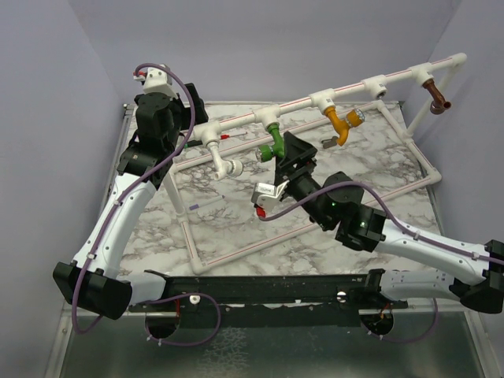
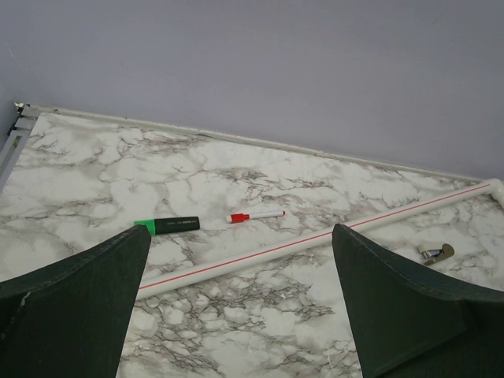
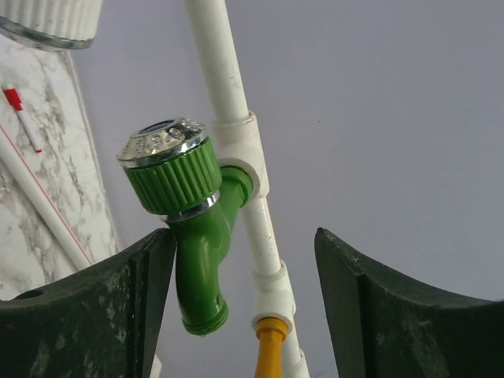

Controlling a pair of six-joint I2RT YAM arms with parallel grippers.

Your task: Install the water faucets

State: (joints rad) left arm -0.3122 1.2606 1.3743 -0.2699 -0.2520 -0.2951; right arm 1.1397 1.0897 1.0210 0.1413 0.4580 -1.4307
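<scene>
Now the right gripper is straddling the green faucet, jaws released; it is sitting in the white pipe's tee, spout running toward the palm, crowding one finger. The left gripper, open, is hovering farther off.

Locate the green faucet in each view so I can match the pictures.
Top external: the green faucet hangs from the raised pipe, near picture centre.
Left wrist: not in it.
Right wrist: the green faucet is left of centre, between the open fingers of the right gripper.
Shared landmark: the red-capped marker on the marble.
</scene>
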